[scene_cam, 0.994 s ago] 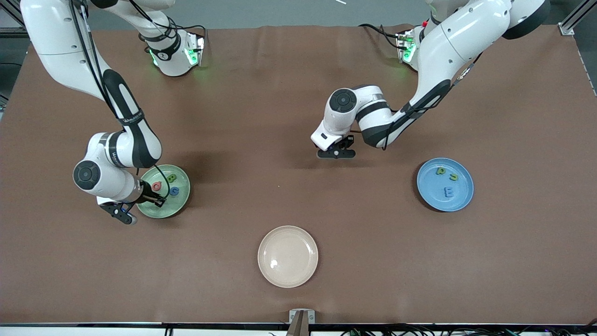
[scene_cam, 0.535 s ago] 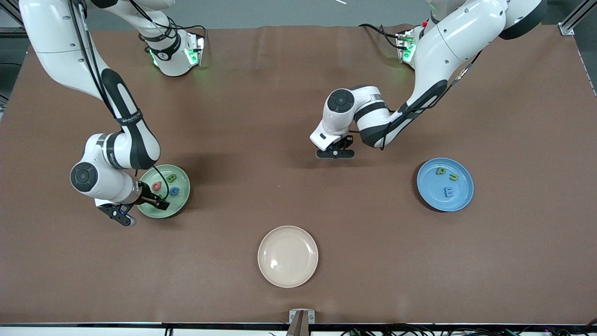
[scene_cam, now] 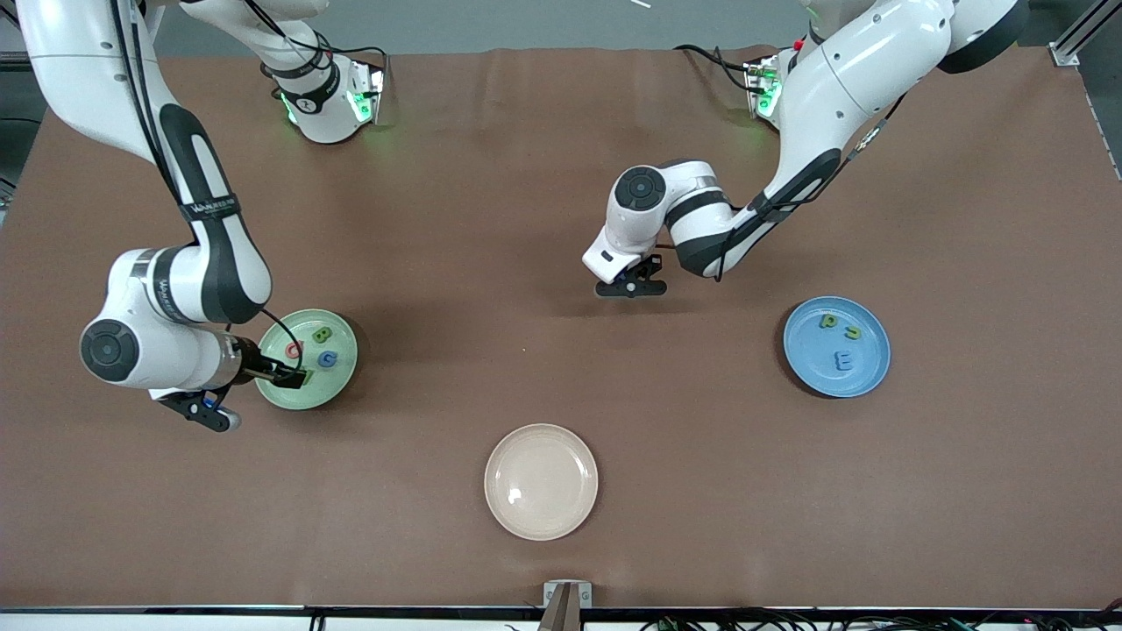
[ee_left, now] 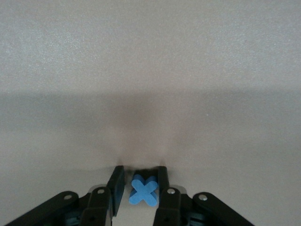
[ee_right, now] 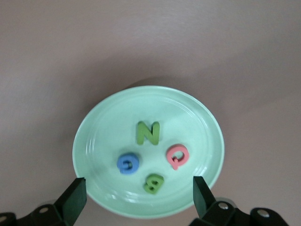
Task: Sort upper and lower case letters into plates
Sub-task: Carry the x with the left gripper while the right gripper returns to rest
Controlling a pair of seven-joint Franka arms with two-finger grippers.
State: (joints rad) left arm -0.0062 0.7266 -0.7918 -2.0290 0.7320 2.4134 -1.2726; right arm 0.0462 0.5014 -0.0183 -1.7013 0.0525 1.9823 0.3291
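The brown desk (scene_cam: pixel 526 219) carries three round plates. The light green plate (scene_cam: pixel 344 379) lies toward the right arm's end; in the right wrist view it holds four letters: a green N (ee_right: pixel 148 133), a pink-red Q (ee_right: pixel 177 156), a blue G (ee_right: pixel 128 163) and a green B (ee_right: pixel 154 182). The right gripper (scene_cam: pixel 294 377) hangs over the edge of this plate that is nearer the front camera, its fingers (ee_right: pixel 74 197) spread wide with nothing between them. The blue plate (scene_cam: pixel 868 379) lies toward the left arm's end and holds three letters: a green P (scene_cam: pixel 827 321), a yellow-green J (scene_cam: pixel 852 331) and a blue E (scene_cam: pixel 843 360). The cream plate (scene_cam: pixel 541 481) lies between the two and nearer the front camera. The left gripper (scene_cam: pixel 628 286) is low over bare desk near the middle, its fingers (ee_left: pixel 116 184) closed narrowly on a blue X (ee_left: pixel 143 191).
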